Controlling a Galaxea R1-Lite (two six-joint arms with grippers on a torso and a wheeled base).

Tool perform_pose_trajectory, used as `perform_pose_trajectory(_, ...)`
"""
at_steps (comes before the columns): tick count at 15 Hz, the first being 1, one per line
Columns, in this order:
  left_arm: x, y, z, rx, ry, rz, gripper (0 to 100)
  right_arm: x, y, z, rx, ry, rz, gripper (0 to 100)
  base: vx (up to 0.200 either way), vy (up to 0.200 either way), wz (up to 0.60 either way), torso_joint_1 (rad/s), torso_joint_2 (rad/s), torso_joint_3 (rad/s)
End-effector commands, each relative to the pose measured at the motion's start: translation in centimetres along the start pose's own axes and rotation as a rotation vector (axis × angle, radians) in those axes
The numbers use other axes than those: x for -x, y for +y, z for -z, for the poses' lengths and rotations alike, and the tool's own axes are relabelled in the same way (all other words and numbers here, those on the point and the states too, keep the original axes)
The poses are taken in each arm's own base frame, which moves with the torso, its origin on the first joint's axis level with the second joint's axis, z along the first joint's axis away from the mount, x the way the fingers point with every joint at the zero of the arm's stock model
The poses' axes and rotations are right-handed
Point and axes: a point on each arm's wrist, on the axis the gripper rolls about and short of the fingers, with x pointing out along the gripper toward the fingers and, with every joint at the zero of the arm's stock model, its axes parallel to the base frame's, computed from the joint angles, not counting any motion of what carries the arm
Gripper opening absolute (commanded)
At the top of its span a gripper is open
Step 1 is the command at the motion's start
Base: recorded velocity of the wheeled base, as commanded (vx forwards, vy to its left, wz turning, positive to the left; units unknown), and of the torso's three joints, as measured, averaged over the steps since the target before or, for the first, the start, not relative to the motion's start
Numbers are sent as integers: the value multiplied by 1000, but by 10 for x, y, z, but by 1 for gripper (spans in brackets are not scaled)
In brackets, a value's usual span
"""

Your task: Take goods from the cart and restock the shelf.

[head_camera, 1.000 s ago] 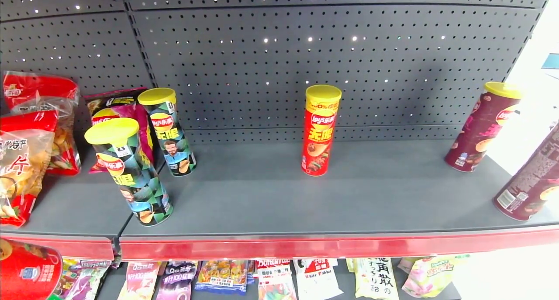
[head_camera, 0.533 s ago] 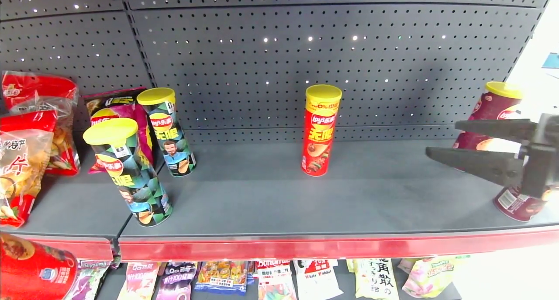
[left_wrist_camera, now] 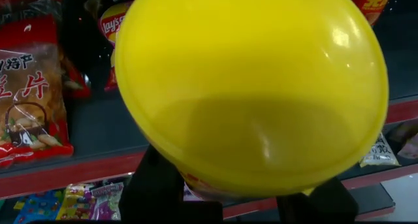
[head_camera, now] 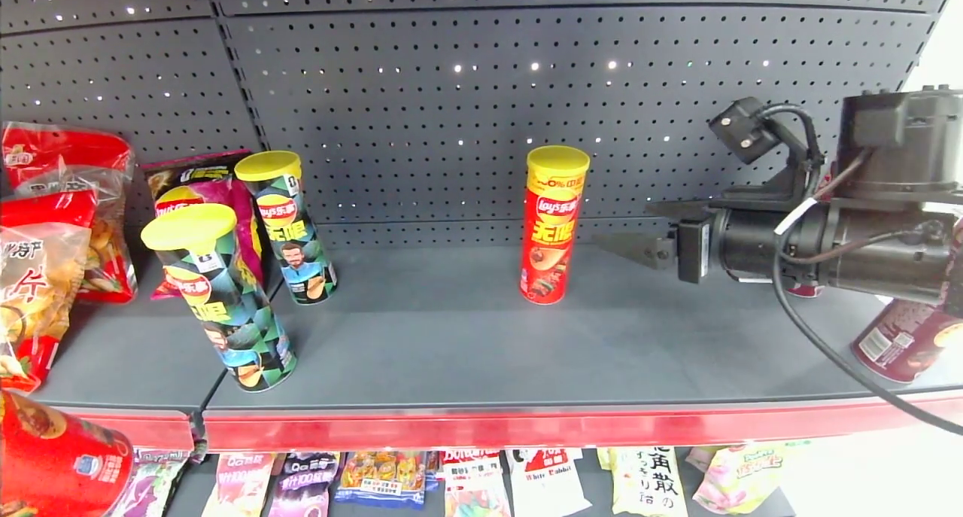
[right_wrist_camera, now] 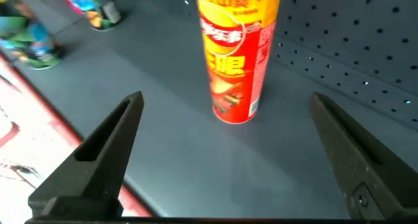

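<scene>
A red chip can (head_camera: 553,223) with a yellow lid stands upright mid-shelf, also in the right wrist view (right_wrist_camera: 236,54). My right gripper (head_camera: 624,225) comes in from the right at can height, a short way right of it. Its fingers are spread wide (right_wrist_camera: 225,101) with nothing between them. At the lower left, below the shelf's front edge, my left gripper (left_wrist_camera: 228,198) is shut on another red can (head_camera: 53,464). That can's yellow lid (left_wrist_camera: 251,87) faces the left wrist camera and hides most of the fingers.
Two green-black cans (head_camera: 222,299) (head_camera: 290,227) stand at shelf left, with snack bags (head_camera: 45,276) beyond. Maroon cans (head_camera: 903,336) at the right sit partly behind my right arm. The grey shelf (head_camera: 451,336) is bare around the red can. Packets (head_camera: 466,479) hang below.
My right arm came in from the right and moved left toward the standing red can, gripper open. The red can in my left gripper shifted slightly at the lower left.
</scene>
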Motion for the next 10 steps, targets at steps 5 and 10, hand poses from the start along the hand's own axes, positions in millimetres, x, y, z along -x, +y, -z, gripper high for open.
perform_pose_trajectory(5,-2,1,-1,1,8,-18,0,-54,-13,-10,-57,-3,29,100,0,0,0,0,0,0)
perform_pose_trajectory(10,-4,1,-1,1,15,-18,0,-66,4,-14,-36,-9,-24,100,0,0,0,0,0,0)
